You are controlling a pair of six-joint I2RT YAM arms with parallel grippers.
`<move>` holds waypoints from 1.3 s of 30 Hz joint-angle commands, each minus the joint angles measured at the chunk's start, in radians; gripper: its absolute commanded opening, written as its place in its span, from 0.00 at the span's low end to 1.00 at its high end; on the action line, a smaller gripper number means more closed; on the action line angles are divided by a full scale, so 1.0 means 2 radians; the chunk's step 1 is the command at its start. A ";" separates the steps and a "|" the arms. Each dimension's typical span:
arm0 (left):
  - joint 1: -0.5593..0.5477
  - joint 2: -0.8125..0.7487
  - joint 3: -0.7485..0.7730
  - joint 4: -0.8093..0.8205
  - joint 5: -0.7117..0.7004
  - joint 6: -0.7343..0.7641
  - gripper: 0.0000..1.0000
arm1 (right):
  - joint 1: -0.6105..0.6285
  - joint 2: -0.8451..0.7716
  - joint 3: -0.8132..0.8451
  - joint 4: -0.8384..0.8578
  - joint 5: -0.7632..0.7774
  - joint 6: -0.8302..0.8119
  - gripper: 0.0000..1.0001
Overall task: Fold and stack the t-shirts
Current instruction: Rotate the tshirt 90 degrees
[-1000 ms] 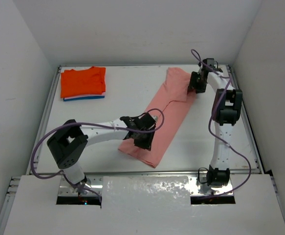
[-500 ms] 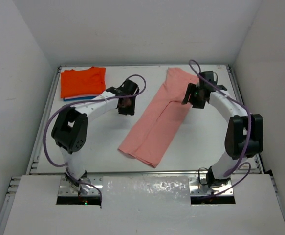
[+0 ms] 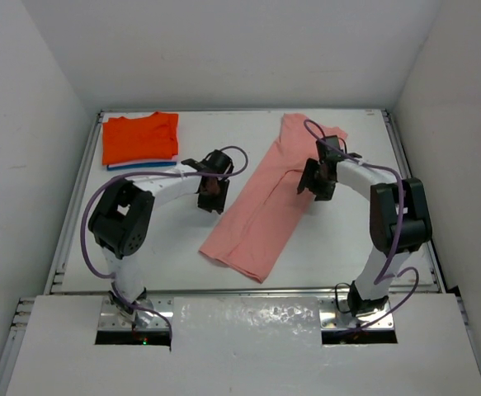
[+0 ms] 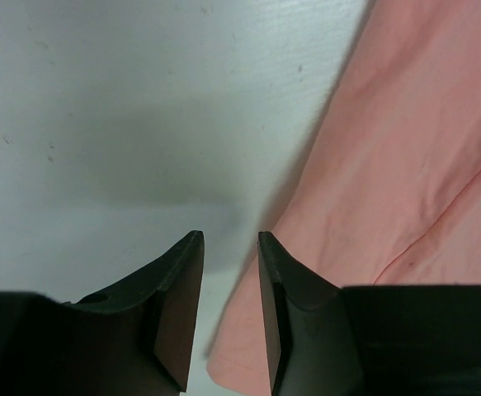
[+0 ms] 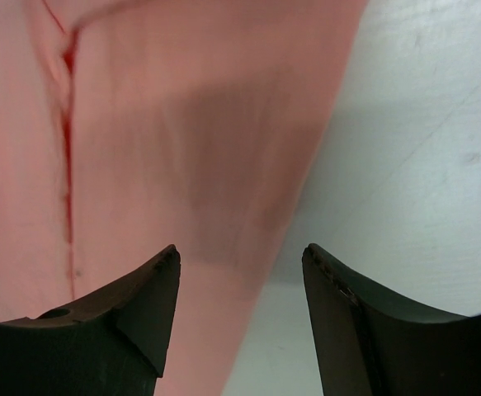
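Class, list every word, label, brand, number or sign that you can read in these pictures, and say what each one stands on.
None: no text can be read in any view.
The pink t-shirt, the orange t-shirt, the blue t-shirt's edge, the table, the left gripper and the right gripper show no print or label.

This is a robot laboratory cell, not a home. A flat white table (image 3: pixel 182 239) is closed in by plain white walls (image 3: pixel 248 49) on three sides, with a thin metal rail (image 3: pixel 73 206) along its edge. A white-and-black left robot arm (image 3: pixel 162 191) and a similar right robot arm (image 3: pixel 368 175), both with loose purple cables (image 3: pixel 87 243), are fixed at the near side in square cut-outs of a white front panel (image 3: pixel 248 346).
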 commanded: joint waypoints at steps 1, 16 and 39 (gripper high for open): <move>0.008 -0.024 -0.026 0.017 0.023 0.015 0.31 | 0.005 -0.026 -0.033 0.019 0.007 0.020 0.60; 0.010 -0.042 -0.095 0.054 0.052 0.009 0.31 | -0.038 0.149 0.284 -0.101 0.163 0.004 0.54; -0.096 -0.073 -0.127 0.103 0.125 -0.077 0.31 | -0.051 0.406 0.515 -0.061 -0.079 -0.060 0.58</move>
